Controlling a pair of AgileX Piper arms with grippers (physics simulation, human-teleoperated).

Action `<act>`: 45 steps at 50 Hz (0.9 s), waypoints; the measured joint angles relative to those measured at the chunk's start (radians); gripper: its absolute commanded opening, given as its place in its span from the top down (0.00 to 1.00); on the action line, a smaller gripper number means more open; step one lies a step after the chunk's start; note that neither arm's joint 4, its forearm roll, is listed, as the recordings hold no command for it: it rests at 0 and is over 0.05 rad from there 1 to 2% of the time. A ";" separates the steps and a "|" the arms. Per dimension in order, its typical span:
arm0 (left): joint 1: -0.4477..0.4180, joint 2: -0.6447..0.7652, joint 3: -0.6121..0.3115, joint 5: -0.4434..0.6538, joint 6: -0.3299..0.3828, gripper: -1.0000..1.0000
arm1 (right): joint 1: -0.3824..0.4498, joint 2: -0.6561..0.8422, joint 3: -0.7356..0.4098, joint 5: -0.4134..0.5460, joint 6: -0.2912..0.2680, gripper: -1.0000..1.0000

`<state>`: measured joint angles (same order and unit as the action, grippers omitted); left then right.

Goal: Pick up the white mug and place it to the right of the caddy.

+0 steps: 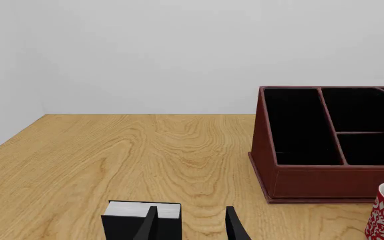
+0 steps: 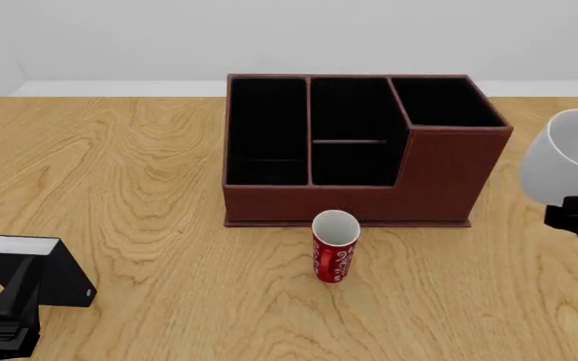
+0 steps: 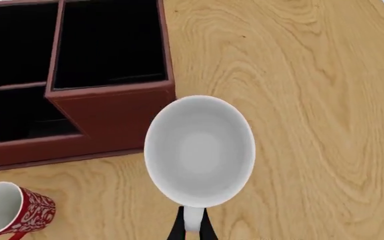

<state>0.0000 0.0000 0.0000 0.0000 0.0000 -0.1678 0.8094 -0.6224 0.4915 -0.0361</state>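
Note:
The white mug (image 2: pixel 564 164) hangs tilted in the air off the right end of the caddy (image 2: pixel 439 180), its mouth facing the camera. My right gripper (image 2: pixel 576 207) is shut on the mug's handle from below. In the right wrist view the white mug (image 3: pixel 199 150) fills the centre, the fingers (image 3: pixel 190 229) pinch its handle, and the caddy's taller end (image 3: pixel 112 112) sits just beside it. My left gripper (image 2: pixel 13 293) is low at the table's near left, open and holding nothing; its fingers (image 1: pixel 235 226) show spread apart in the left wrist view.
A slim red mug (image 2: pixel 336 252) with white patterning stands in front of the caddy's middle. A small black box (image 2: pixel 53 263) with a grey top lies by the left gripper. Bare wooden table (image 2: pixel 530 301) lies to the right of the caddy.

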 measured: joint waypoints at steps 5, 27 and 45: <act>0.000 0.000 0.000 0.000 0.000 0.00 | -0.022 0.012 -0.007 -0.005 0.002 1.00; 0.000 0.000 0.000 0.000 0.000 0.00 | -0.104 0.126 -0.091 -0.034 0.008 1.00; 0.000 0.000 0.000 0.000 0.000 0.00 | -0.151 0.273 -0.266 -0.005 -0.013 1.00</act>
<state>0.0000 0.0000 0.0000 0.0000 0.0000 -0.3189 1.0824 -0.8886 0.4868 -0.0493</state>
